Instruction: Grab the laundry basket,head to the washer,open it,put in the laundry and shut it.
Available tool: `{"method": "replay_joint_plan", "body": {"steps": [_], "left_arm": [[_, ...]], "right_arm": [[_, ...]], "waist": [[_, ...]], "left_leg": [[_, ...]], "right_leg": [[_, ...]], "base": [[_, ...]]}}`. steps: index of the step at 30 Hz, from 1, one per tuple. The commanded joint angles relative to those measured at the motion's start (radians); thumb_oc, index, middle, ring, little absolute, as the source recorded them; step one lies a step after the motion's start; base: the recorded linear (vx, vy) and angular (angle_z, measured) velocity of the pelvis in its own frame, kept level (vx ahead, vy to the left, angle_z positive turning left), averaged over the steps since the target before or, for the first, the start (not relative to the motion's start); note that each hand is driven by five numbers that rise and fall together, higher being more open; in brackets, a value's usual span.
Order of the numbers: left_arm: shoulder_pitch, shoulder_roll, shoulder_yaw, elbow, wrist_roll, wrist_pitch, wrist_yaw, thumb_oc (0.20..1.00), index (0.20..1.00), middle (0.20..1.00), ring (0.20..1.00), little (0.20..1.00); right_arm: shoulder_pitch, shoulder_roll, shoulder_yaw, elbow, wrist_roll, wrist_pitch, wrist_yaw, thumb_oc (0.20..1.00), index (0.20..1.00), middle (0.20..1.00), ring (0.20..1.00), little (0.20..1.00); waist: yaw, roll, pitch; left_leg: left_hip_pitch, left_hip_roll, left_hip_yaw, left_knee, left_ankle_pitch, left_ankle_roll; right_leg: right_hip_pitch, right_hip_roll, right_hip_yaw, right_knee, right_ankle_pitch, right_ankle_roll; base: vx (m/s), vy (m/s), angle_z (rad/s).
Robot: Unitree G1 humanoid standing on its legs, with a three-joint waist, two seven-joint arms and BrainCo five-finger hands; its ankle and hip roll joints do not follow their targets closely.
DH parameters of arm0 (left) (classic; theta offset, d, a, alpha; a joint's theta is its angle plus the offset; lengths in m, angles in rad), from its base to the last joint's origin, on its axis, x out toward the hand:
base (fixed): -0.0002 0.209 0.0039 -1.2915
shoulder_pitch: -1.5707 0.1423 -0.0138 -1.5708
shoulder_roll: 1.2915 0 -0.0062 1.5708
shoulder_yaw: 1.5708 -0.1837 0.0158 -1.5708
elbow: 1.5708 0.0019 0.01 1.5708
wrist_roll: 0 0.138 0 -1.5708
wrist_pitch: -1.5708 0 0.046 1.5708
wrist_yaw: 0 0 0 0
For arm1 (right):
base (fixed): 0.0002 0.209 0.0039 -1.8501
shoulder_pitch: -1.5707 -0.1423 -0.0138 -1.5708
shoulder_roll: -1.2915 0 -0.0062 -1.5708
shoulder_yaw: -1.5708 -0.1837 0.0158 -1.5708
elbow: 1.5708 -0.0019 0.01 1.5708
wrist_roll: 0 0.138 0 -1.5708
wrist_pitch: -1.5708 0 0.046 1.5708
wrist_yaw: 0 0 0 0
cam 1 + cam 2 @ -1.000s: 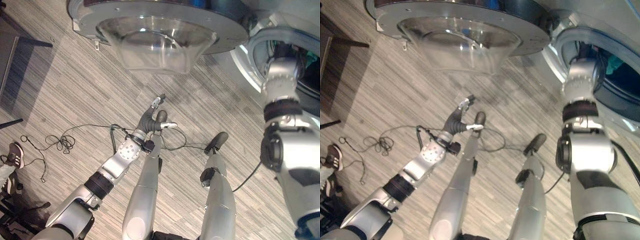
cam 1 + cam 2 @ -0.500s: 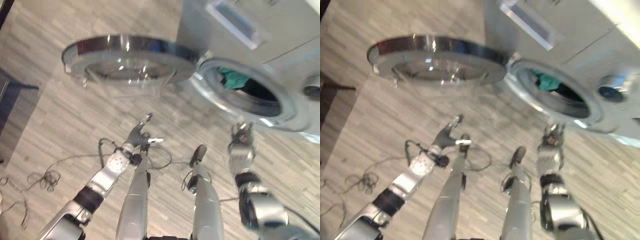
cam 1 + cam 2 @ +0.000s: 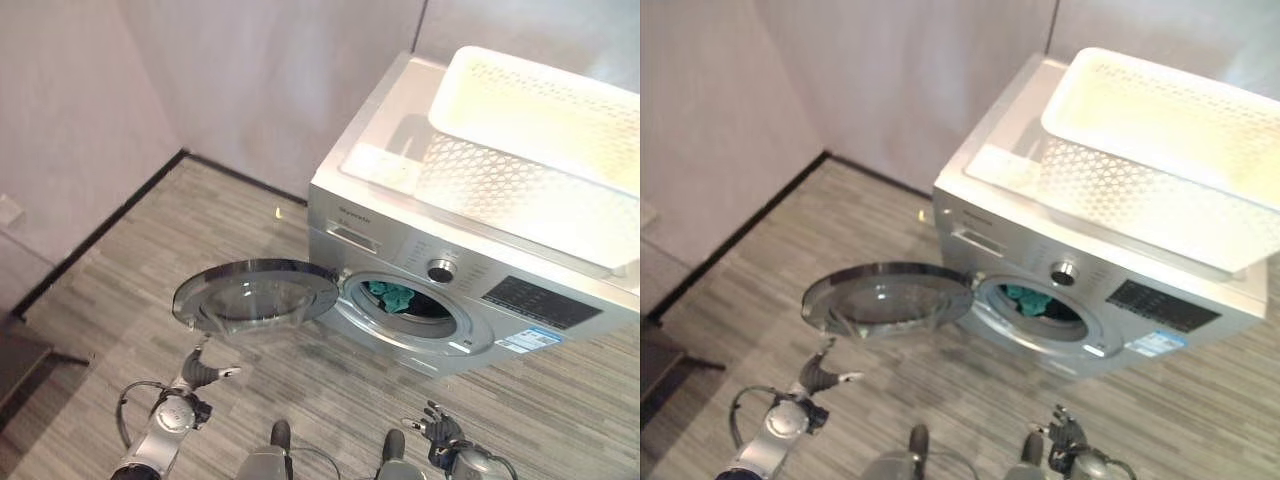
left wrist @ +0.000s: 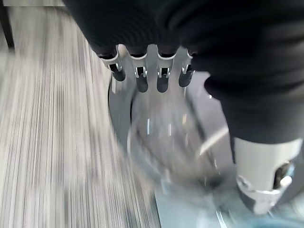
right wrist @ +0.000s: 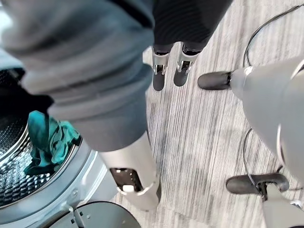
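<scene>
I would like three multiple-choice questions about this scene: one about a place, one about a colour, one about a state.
1. Where is the laundry basket?
A. on the floor
B. on top of the washer
C. in the left hand

2. What colour is the cloth in the drum?
A. teal
B. red
C. white

3. How is the washer door?
A. shut
B. taken off
C. swung open

Answers: 1 B, the white basket rests on the washer's top. 2 A, teal cloth shows through the round opening. 3 C, the glass door stands open beside the opening, above the left hand.
</scene>
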Motion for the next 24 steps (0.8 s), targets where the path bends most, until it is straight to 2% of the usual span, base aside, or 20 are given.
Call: {"method": "replay_joint_plan", "body": {"steps": [1, 2, 3, 4, 5, 7, 9, 12, 13, 14, 15, 16, 17, 18, 19, 20, 21, 22, 23, 24], "left_arm": [[-0.049, 0.042, 0.058, -0.084, 0.048, -0.023, 0.089, 1.000, 1.000, 1.000, 1.000, 1.000], [-0.095, 0.050, 0.092, -0.068, 0.073, -0.008, 0.158, 1.000, 1.000, 1.000, 1.000, 1.000], [-0.096, 0.049, 0.092, -0.067, 0.073, -0.009, 0.159, 1.000, 1.000, 1.000, 1.000, 1.000], [-0.152, 0.044, 0.089, -0.009, 0.069, 0.000, 0.200, 1.000, 1.000, 1.000, 1.000, 1.000], [-0.154, 0.044, 0.089, -0.007, 0.069, 0.000, 0.200, 1.000, 1.000, 1.000, 1.000, 1.000], [-0.188, 0.045, 0.079, 0.018, 0.067, 0.013, 0.185, 1.000, 1.000, 1.000, 1.000, 1.000], [-0.251, 0.046, 0.065, 0.063, 0.073, 0.028, 0.205, 1.000, 1.000, 1.000, 1.000, 1.000], [-0.288, 0.047, 0.067, 0.079, 0.063, 0.042, 0.205, 1.000, 1.000, 1.000, 1.000, 1.000], [-0.315, 0.049, 0.062, 0.090, 0.054, 0.046, 0.207, 1.000, 1.000, 1.000, 1.000, 1.000], [-0.374, 0.066, 0.047, 0.142, 0.042, 0.053, 0.214, 1.000, 1.000, 1.000, 1.000, 1.000], [-0.377, 0.066, 0.046, 0.144, 0.042, 0.052, 0.214, 1.000, 1.000, 1.000, 1.000, 1.000], [-0.399, 0.076, 0.041, 0.168, 0.035, 0.055, 0.214, 1.000, 1.000, 1.000, 1.000, 1.000], [-0.448, 0.100, 0.031, 0.222, 0.023, 0.064, 0.192, 1.000, 1.000, 1.000, 1.000, 1.000], [-0.477, 0.115, 0.021, 0.258, 0.008, 0.064, 0.184, 1.000, 1.000, 1.000, 1.000, 1.000], [-0.480, 0.116, 0.019, 0.262, 0.007, 0.063, 0.185, 1.000, 1.000, 1.000, 1.000, 1.000], [-0.522, 0.135, -0.005, 0.313, -0.021, 0.060, 0.179, 1.000, 1.000, 1.000, 1.000, 1.000], [-0.536, 0.157, -0.005, 0.354, -0.034, 0.065, 0.163, 1.000, 1.000, 1.000, 1.000, 1.000], [-0.594, 0.181, -0.028, 0.459, -0.055, 0.058, 0.151, 1.000, 1.000, 1.000, 1.000, 1.000], [-0.647, 0.172, -0.058, 0.516, -0.077, 0.057, 0.153, 1.000, 1.000, 1.000, 1.000, 1.000], [-0.651, 0.172, -0.061, 0.519, -0.078, 0.055, 0.153, 1.000, 1.000, 1.000, 1.000, 1.000]], "right_arm": [[-0.017, -0.027, 0.003, -0.025, -0.031, -0.017, -0.008, 1.000, 1.000, 1.000, 1.000, 1.000], [-0.007, -0.016, 0.033, -0.011, -0.039, -0.023, -0.004, 1.000, 1.000, 1.000, 1.000, 1.000], [-0.007, -0.016, 0.033, -0.010, -0.039, -0.024, -0.004, 1.000, 1.000, 1.000, 1.000, 1.000], [-0.001, -0.015, 0.062, 0.000, -0.039, -0.029, -0.006, 1.000, 1.000, 1.000, 1.000, 1.000], [-0.002, -0.015, 0.061, 0.000, -0.039, -0.029, -0.006, 1.000, 1.000, 1.000, 1.000, 1.000], [0.001, -0.018, 0.081, 0.020, -0.058, -0.028, -0.011, 1.000, 1.000, 1.000, 1.000, 1.000], [0.014, -0.025, 0.090, 0.032, -0.075, -0.024, -0.012, 1.000, 1.000, 1.000, 1.000, 1.000], [0.015, -0.034, 0.081, 0.058, -0.082, -0.020, -0.021, 1.000, 1.000, 1.000, 1.000, 1.000], [0.016, -0.038, 0.080, 0.057, -0.084, -0.016, -0.024, 1.000, 1.000, 1.000, 1.000, 1.000], [0.010, -0.064, 0.084, 0.057, -0.082, -0.014, -0.027, 1.000, 1.000, 1.000, 1.000, 1.000], [0.008, -0.063, 0.083, 0.057, -0.082, -0.014, -0.027, 1.000, 1.000, 1.000, 1.000, 1.000], [0.005, -0.071, 0.088, 0.063, -0.085, -0.016, -0.029, 1.000, 1.000, 1.000, 1.000, 1.000], [0.014, -0.087, 0.100, 0.073, -0.113, -0.008, -0.020, 1.000, 1.000, 1.000, 1.000, 1.000], [0.023, -0.099, 0.098, 0.070, -0.122, -0.004, -0.016, 1.000, 1.000, 1.000, 1.000, 1.000], [0.023, -0.099, 0.097, 0.069, -0.122, -0.004, -0.016, 1.000, 1.000, 1.000, 1.000, 1.000], [0.017, -0.108, 0.091, 0.082, -0.120, -0.006, -0.019, 1.000, 1.000, 1.000, 1.000, 1.000], [0.008, -0.111, 0.087, 0.089, -0.121, 0.001, -0.017, 1.000, 1.000, 1.000, 1.000, 1.000], [0.036, -0.119, 0.081, 0.084, -0.127, -0.005, -0.013, 1.000, 1.000, 1.000, 1.000, 1.000], [0.050, -0.122, 0.080, 0.070, -0.120, -0.008, -0.015, 1.000, 1.000, 1.000, 1.000, 1.000], [0.050, -0.121, 0.079, 0.070, -0.120, -0.008, -0.015, 1.000, 1.000, 1.000, 1.000, 1.000]], "waist": [[0.007, 0.053, 0.046], [-0.015, 0.060, 0.024], [-0.011, 0.059, 0.026], [-0.024, 0.052, 0.007], [-0.022, 0.051, 0.009], [-0.022, 0.043, -0.010], [-0.035, 0.032, -0.034], [-0.035, 0.029, -0.046], [-0.037, 0.025, -0.037], [-0.029, 0.013, 0.005], [-0.030, 0.013, 0.002], [-0.026, 0.010, 0.007], [-0.041, 0.007, -0.014], [-0.048, 0.005, -0.021], [-0.046, 0.004, -0.019], [-0.046, 0.006, -0.022], [-0.042, 0.017, -0.028], [-0.075, 0.050, -0.048], [-0.097, 0.055, -0.044], [-0.095, 0.054, -0.043]], "left_leg": [[0.112, 0.030, 0.018, -0.096, -0.090, -0.001], [0.146, 0.015, 0.036, -0.139, -0.031, 0.004], [0.151, 0.015, 0.040, -0.144, -0.029, 0.003], [0.176, 0.002, 0.040, -0.163, -0.009, 0.000], [0.178, 0.002, 0.042, -0.164, -0.009, 0.000], [0.197, -0.010, 0.045, -0.171, -0.007, 0.001], [0.212, -0.018, 0.052, -0.154, -0.023, 0.003], [0.210, -0.020, 0.064, -0.109, -0.045, 0.000], [0.191, -0.015, 0.066, -0.043, -0.041, -0.006], [0.070, -0.001, 0.013, 0.162, 0.024, -0.048], [0.064, -0.001, 0.012, 0.163, 0.027, -0.049], [0.037, -0.006, -0.025, 0.185, 0.027, -0.053], [0.057, 0.047, -0.048, 0.102, -0.010, -0.048], [0.066, 0.092, -0.038, 0.062, 0.009, -0.052], [0.071, 0.092, -0.036, 0.057, 0.011, -0.052], [0.066, 0.150, -0.040, -0.004, 0.066, -0.064], [0.108, 0.168, -0.067, -0.069, 0.066, -0.059], [0.162, 0.187, -0.069, -0.165, 0.089, -0.084], [0.165, 0.195, -0.034, -0.171, 0.111, -0.098], [0.167, 0.194, -0.034, -0.172, 0.112, -0.098]], "right_leg": [[0.041, 0.002, -0.029, 0.047, -0.070, 0.117], [0.024, 0.123, 0.025, 0.103, -0.187, 0.070], [0.022, 0.123, 0.029, 0.109, -0.191, 0.069], [0.038, 0.208, 0.101, 0.126, -0.244, 0.044], [0.039, 0.208, 0.102, 0.127, -0.245, 0.044], [0.067, 0.243, 0.130, 0.108, -0.261, 0.028], [0.111, 0.268, 0.201, 0.055, -0.261, 0.016], [0.143, 0.265, 0.202, 0.024, -0.262, 0.010], [0.149, 0.263, 0.209, 0.023, -0.262, 0.003], [0.146, 0.264, 0.244, 0.039, -0.263, -0.021], [0.141, 0.264, 0.243, 0.038, -0.261, -0.021], [0.137, 0.262, 0.250, 0.034, -0.263, -0.022], [0.133, 0.245, 0.268, 0.026, -0.272, -0.006], [0.135, 0.233, 0.272, 0.027, -0.277, 0.000], [0.136, 0.233, 0.274, 0.029, -0.278, 0.000], [0.131, 0.223, 0.277, 0.034, -0.283, 0.007], [0.123, 0.227, 0.294, 0.046, -0.294, 0.012], [0.128, 0.233, 0.303, 0.062, -0.301, 0.023], [0.129, 0.225, 0.300, 0.071, -0.302, 0.023], [0.129, 0.224, 0.300, 0.072, -0.302, 0.023]], "base": [[0.04, 0.175, -0.64], [-0.03, 0.118, -0.34], [0.02, 0.143, -0.23], [0.05, 0.009, -0.22], [0.07, 0.008, -0.13], [0.06, -0.026, -0.01], [0.10, -0.064, -0.23], [0.03, -0.048, -0.08], [-0.17, -0.040, -0.05], [-0.18, -0.041, -0.03], [-0.21, -0.005, -0.15], [-0.02, 0.101, -0.24], [0.02, 0.156, -0.37], [0.07, 0.138, -0.34], [0.06, 0.117, -0.17], [0.08, 0.128, 0.08], [0.22, 0.275, -0.02], [0.21, 0.302, -0.28], [0.15, 0.235, -0.56], [0.10, 0.266, -0.27]]}}
